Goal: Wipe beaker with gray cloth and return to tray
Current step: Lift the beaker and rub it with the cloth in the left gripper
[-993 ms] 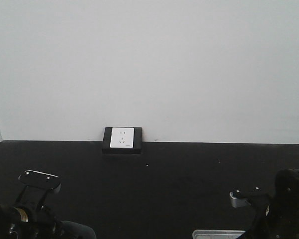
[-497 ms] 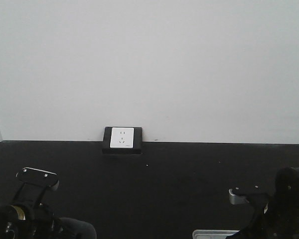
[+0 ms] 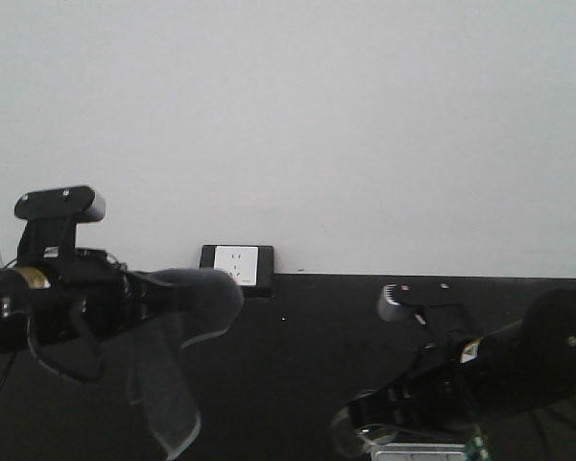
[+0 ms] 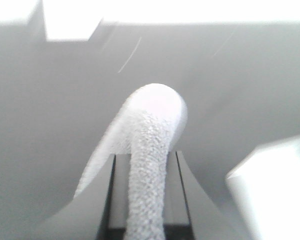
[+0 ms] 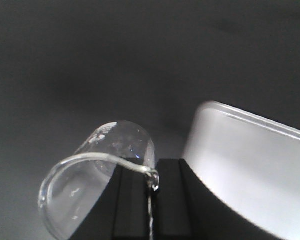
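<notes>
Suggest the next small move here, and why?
Probably swing the cloth over to the beaker. Left tool grips the cloth, which hangs free; right tool pinches the beaker by its rim beside the tray. In the front view a wide gap separates them, so wiping can't start.

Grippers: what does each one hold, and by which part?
The right gripper pinches the beaker by the wall at its rim. The left gripper clamps a fold of the gray cloth.

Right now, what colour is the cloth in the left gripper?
Gray: the cloth shows dark gray in the exterior front view.
</notes>
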`<state>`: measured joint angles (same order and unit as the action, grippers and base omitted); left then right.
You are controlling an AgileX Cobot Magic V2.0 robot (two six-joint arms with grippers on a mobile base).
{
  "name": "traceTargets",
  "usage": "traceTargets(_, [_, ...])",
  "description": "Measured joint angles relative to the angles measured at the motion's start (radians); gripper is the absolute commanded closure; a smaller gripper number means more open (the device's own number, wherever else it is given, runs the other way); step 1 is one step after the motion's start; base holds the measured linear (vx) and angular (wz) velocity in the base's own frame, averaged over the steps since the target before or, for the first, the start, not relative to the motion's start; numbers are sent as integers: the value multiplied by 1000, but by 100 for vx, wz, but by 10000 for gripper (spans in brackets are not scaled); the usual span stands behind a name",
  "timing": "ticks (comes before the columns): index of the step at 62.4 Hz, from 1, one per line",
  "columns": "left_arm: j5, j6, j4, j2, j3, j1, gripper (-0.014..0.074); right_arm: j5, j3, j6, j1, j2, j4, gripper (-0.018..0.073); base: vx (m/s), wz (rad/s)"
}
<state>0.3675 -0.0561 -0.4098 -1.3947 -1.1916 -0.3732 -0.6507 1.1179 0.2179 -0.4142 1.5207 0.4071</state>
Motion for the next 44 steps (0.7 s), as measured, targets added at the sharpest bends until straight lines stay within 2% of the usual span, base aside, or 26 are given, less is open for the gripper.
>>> traceTargets(6, [30,0,-28,-21,-41,-49,598,40,17,-25,-110,-1,47,570,0,0])
traceTargets(12, [133,-7,-37,-32,-48,-86,598,94,50,-91,-152,-1,47,570,0,0])
traceTargets(20, [340,-14,-51,-35,-50,-108,598,152,125,-208,-102,-1,-22,570,0,0])
traceTargets(25, [460,-27,-79,-35,-50,-115,596,157,169,-244,-59,-1,-62,570,0,0])
traceTargets(29, [502,-59,-102,-35,-50,-125,596,154,194,-260,-31,-1,-78,570,0,0])
traceTargets(33, [474,-84,-126,-35,-50,-133,596,127,205,-265,-25,-1,-81,570,0,0])
traceTargets(37, [380,-93,-136,-35,-50,-136,596,68,208,-264,-40,-1,-81,570,0,0])
traceTargets(44, [101,-99,-139,-35,-50,-135,596,-72,208,-256,-83,0,-82,570,0,0])
